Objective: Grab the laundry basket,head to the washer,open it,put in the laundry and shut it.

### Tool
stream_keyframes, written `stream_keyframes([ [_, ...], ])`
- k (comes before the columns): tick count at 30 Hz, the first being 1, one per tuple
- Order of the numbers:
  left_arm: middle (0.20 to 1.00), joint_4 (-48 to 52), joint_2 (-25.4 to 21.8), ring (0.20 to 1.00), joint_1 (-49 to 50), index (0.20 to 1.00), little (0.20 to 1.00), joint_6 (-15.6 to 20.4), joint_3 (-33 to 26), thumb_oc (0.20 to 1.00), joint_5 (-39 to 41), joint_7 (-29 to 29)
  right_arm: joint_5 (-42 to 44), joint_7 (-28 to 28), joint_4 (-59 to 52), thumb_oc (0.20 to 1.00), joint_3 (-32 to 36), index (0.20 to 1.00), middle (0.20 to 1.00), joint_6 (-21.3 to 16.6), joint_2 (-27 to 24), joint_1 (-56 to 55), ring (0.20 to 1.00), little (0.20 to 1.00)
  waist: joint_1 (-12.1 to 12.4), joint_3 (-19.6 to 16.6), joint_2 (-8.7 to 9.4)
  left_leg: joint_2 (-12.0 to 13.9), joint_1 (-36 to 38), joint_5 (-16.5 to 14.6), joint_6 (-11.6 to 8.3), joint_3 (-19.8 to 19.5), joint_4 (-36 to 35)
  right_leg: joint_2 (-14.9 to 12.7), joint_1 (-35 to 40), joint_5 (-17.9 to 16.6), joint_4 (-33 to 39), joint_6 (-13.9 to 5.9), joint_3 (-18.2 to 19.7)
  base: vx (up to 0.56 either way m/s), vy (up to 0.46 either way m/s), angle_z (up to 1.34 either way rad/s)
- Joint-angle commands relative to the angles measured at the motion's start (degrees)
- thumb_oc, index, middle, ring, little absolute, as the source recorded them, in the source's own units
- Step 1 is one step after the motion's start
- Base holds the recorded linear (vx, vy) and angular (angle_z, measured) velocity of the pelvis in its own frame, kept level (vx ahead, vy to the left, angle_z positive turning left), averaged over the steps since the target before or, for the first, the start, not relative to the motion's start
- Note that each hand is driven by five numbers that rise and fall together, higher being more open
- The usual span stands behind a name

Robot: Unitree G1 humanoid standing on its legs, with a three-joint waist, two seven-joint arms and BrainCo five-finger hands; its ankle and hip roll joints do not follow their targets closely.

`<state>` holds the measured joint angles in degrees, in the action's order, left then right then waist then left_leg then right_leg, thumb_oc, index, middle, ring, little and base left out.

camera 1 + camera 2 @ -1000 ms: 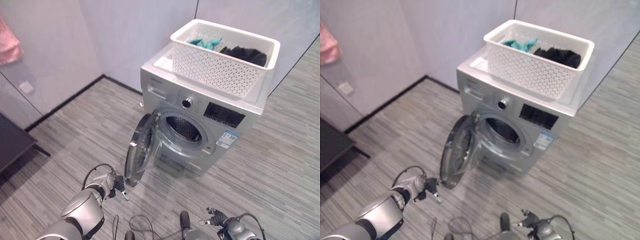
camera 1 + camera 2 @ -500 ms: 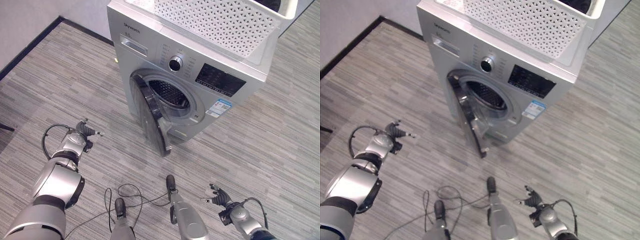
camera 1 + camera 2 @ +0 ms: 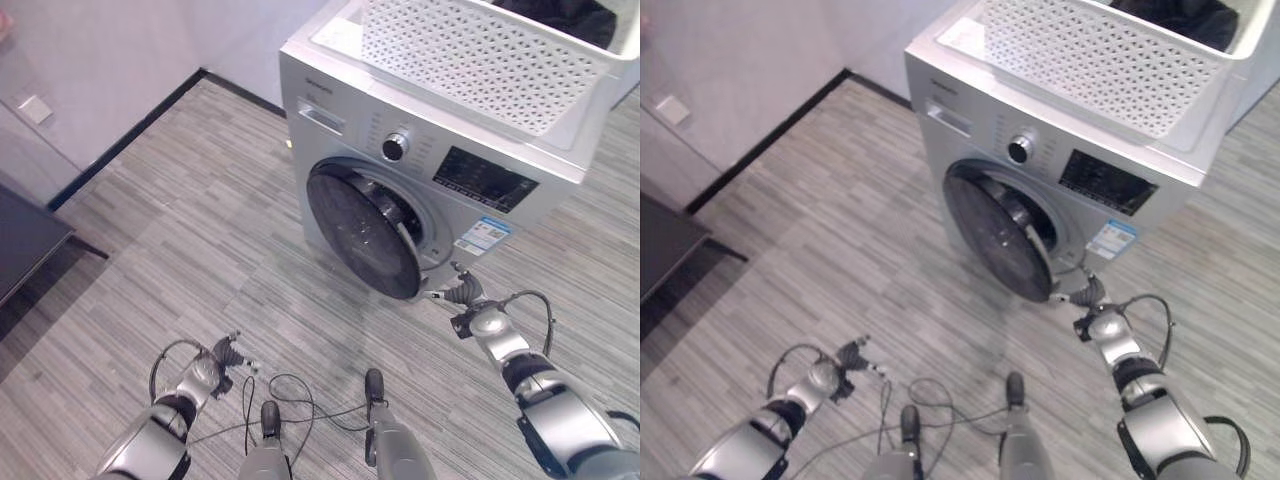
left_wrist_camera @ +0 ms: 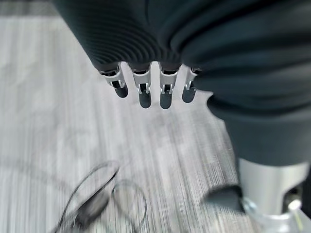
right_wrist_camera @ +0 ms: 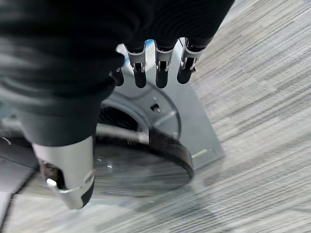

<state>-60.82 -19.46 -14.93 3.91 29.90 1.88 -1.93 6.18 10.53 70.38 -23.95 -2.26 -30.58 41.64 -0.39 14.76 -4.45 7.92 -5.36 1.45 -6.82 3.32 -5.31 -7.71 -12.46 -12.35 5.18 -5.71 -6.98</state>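
Washer (image 3: 440,170) stands on the grey plank floor (image 3: 200,250) near a pale wall, silver-fronted, with a knob and a dark control panel above its round opening. Its door (image 3: 365,232) is swung most of the way toward the front, dark glass facing outward, but a gap remains along the edge nearest the right hand, where the drum rim is partly visible in the head views; the right wrist view shows the door's thick dark rim standing off from the drum opening. The white perforated laundry basket (image 3: 490,65) sits on top of the washer, and dark laundry (image 3: 560,15) lies inside it at the far end. The right hand (image 3: 466,295) is extended low beside the lower edge of the door, fingers relaxed and spread with nothing between them; whether a fingertip touches the door rim cannot be told. The left hand (image 3: 222,358) hangs low over the floor, well apart from the washer, its fingers loosely straight and empty, as its own wrist view shows. A dark table edge (image 3: 25,250) shows at the far left by the wall, near a small pale wall plate (image 3: 34,108).
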Motion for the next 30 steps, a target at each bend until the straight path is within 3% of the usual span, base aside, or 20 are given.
stream_keyframes([
  [1, 1.0, -4.0, -1.9, 1.0, -2.8, 1.0, 1.0, 1.5, 1.7, 1.0, 3.1, 0.8, 2.3, 1.1, 2.9, 1.0, -0.4, 1.0, 1.0, -1.6, -0.3, 4.1, 1.0, 1.0, 2.3, 1.4, 2.85, -2.4, -4.0, 1.6, 1.44, -1.0, 0.3, -2.9, 0.2, 5.3, -0.2, -3.65, 0.1, -0.04, -0.008, 0.4],
  [3, 1.0, -3.0, -1.8, 1.0, -1.2, 1.0, 1.0, 1.6, 2.0, 1.0, 3.7, 1.0, 2.5, 1.0, 4.1, 1.0, -0.3, 1.0, 1.0, -1.7, -0.7, 4.6, 1.0, 1.0, 3.0, 1.5, 2.37, -2.6, -4.6, 1.9, 1.43, -1.4, 0.3, -3.0, 0.0, 5.3, -0.2, -3.66, -0.2, -0.03, -0.013, 0.23],
  [8, 1.0, 5.5, -1.5, 1.0, 5.9, 1.0, 1.0, 3.2, 0.9, 1.0, 8.8, 1.3, 3.5, 0.1, 8.2, 1.0, 0.2, 1.0, 1.0, -1.9, -1.0, 5.2, 1.0, 1.0, 7.9, 1.8, -1.33, -4.0, -7.6, 3.0, 1.58, -3.9, 0.3, -4.0, -1.1, 5.6, -0.2, -3.96, -2.0, -0.03, -0.007, 0.31],
  [13, 1.0, 11.8, -3.5, 1.0, 8.3, 1.0, 1.0, 4.6, -5.8, 1.0, 13.0, -1.9, 5.1, -0.7, 5.2, 1.0, 0.8, 1.0, 1.0, -2.3, 3.9, 0.3, 1.0, 1.0, 9.2, 0.9, -1.6, -4.2, -7.4, 2.9, 1.71, -4.6, 0.3, -4.2, -0.4, 6.1, -0.2, -3.88, -2.6, 0.02, -0.007, 0.06],
  [14, 1.0, 11.8, -3.5, 1.0, 8.3, 1.0, 1.0, 4.6, -5.8, 1.0, 13.0, -1.9, 5.1, -0.7, 5.2, 1.0, 0.8, 1.0, 1.0, -2.3, 4.0, 0.3, 1.0, 1.0, 9.1, 0.8, -1.53, -4.3, -7.6, 3.0, 1.73, -4.6, 0.3, -4.3, -0.6, 6.0, -0.2, -3.9, -2.6, 0.03, -0.012, 0.07],
  [18, 1.0, 23.1, -7.6, 1.0, 9.9, 1.0, 1.0, 7.1, -14.0, 1.0, 14.7, -6.6, 6.1, -1.8, -0.7, 1.0, -1.4, 1.0, 1.0, -3.1, 13.7, -7.5, 1.0, 1.0, 9.3, -0.4, -0.47, -3.9, -5.9, 2.1, 1.69, -5.0, 0.3, -4.1, 1.4, 6.9, -0.2, -3.63, -3.0, 0.05, -0.024, 0.13],
  [19, 1.0, 23.1, -7.6, 1.0, 10.0, 1.0, 1.0, 7.1, -14.0, 1.0, 14.7, -6.6, 6.1, -1.8, -0.7, 1.0, -1.4, 1.0, 1.0, -3.0, 13.7, -7.5, 1.0, 1.0, 9.3, -0.6, -0.4, -4.0, -6.2, 2.3, 1.72, -5.1, 0.3, -4.2, 1.2, 6.8, -0.2, -3.65, -3.1, 0.07, -0.015, 0.08],
  [20, 1.0, 30.2, -9.7, 1.0, 10.2, 1.0, 1.0, 8.8, -15.5, 1.0, 13.3, -7.4, 4.8, -2.1, -2.8, 1.0, -2.8, 1.0, 1.0, -3.3, 15.8, -10.5, 1.0, 1.0, 9.1, -1.0, 0.31, -3.6, -4.8, 1.5, 1.66, -5.0, 0.3, -4.1, 2.7, 7.3, -0.2, -3.53, -3.3, 0.06, -0.007, 0.04],
  [25, 1.0, 47.1, -16.6, 1.0, 8.5, 1.0, 1.0, 10.1, -13.8, 1.0, 15.2, -1.3, 2.0, -3.0, -1.8, 1.0, -2.0, 1.0, 1.0, -2.5, 17.4, -16.9, 1.0, 1.0, 7.4, -2.6, 1.38, -3.2, -2.8, 0.4, 1.8, -4.5, 0.3, -4.2, 4.6, 7.7, -0.2, -3.7, -3.8, 0.07, 0.013, 0.08],
  [29, 1.0, 63.5, -28.1, 1.0, -0.7, 1.0, 1.0, 11.1, -6.2, 1.0, 16.7, 6.3, -1.5, -4.9, 0.4, 1.0, -0.9, 1.0, 1.0, -1.2, 16.3, -22.9, 1.0, 1.0, 4.5, -4.0, 1.96, -2.5, -0.3, -1.1, 1.74, -3.3, 0.3, -4.0, 6.2, 8.2, -0.2, -4.0, -3.4, 0.07, 0.032, -0.07],
  [30, 1.0, 63.5, -28.1, 1.0, -0.9, 1.0, 1.0, 11.1, -6.1, 1.0, 16.8, 6.3, -1.5, -4.9, 0.4, 1.0, -0.8, 1.0, 1.0, -1.2, 16.3, -22.9, 1.0, 1.0, 4.6, -4.1, 2.06, -2.6, -0.5, -0.9, 1.78, -3.3, 0.3, -4.1, 6.0, 8.1, -0.2, -4.01, -3.3, 0.06, 0.022, -0.05],
])
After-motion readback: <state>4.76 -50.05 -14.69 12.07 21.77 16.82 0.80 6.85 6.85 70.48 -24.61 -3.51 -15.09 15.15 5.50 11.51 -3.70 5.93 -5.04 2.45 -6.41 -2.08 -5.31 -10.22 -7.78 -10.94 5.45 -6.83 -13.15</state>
